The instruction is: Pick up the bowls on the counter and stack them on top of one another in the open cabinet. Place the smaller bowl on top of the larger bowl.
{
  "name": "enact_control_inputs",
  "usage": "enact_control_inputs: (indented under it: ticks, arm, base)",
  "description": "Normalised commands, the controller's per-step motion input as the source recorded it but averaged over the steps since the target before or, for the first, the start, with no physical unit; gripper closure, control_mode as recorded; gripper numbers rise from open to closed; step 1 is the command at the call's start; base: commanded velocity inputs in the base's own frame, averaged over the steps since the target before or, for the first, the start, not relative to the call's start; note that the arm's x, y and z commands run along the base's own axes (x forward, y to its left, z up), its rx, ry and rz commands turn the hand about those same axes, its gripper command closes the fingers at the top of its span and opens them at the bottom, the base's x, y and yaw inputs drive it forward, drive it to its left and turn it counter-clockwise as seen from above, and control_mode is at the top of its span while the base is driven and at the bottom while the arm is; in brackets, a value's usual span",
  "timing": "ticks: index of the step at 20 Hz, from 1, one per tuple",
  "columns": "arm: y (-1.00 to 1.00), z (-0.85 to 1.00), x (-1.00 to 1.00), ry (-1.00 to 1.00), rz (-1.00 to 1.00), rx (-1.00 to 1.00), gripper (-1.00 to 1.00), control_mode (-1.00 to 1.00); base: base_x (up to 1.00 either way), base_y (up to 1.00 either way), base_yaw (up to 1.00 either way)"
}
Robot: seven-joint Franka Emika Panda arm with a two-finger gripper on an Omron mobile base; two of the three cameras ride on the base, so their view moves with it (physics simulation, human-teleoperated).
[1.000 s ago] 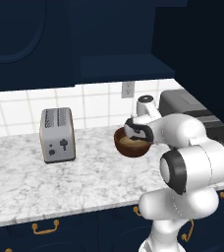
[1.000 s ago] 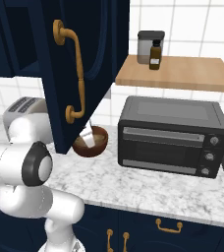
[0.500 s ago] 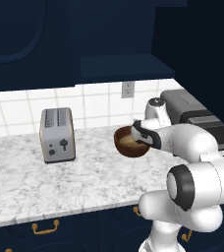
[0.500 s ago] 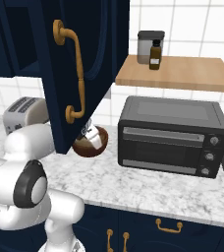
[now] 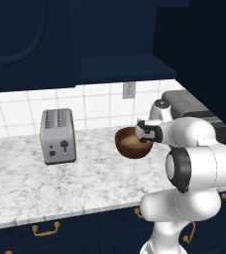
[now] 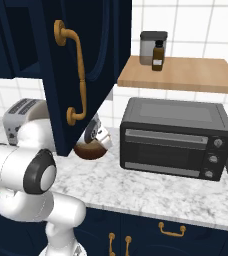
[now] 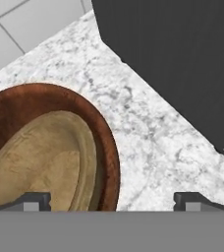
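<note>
On the counter (image 5: 90, 181) stands the larger bowl (image 5: 126, 150), dark reddish-brown, with the smaller bowl (image 5: 130, 141), light tan, lying inside it. My gripper (image 5: 144, 134) hovers open at the bowls' right side. In the hand view the dark larger bowl (image 7: 106, 142) has its right rim between my gripper (image 7: 113, 199) fingertips, and the smaller bowl (image 7: 45, 157) fills its inside. The open cabinet (image 5: 120, 67) hangs above, its shelf floor bare. From the right, the larger bowl (image 6: 90, 151) sits partly behind the cabinet door, with the gripper (image 6: 99, 137) over it.
A silver toaster (image 5: 58, 135) stands left of the bowls. A black toaster oven (image 6: 176, 137) sits close on their right. The open navy cabinet door (image 6: 93, 60) with a brass handle juts out above the bowls. A wooden shelf (image 6: 186, 75) carries jars.
The gripper has shifted a little right and down to the bowls' right rim, and the elbow has swung outward. The bowls have stayed put.
</note>
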Motion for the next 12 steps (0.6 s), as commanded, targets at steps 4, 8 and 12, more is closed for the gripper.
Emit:
enact_control_inputs:
  ticks: [4,8,12]
  arm:
    - [0.00,0.00,0.37,0.00,0.01,0.00,-1.00,-1.00]
    - [-0.06,0.00,0.27,0.00,0.11,0.00,-1.00,-1.00]
    - [-0.21,-0.04,0.06,0.00,0.13,0.00,-1.00,-1.00]
  base:
    - [0.00,0.00,0.00]
    - [0.00,0.00,0.00]
    - [0.00,0.00,0.00]
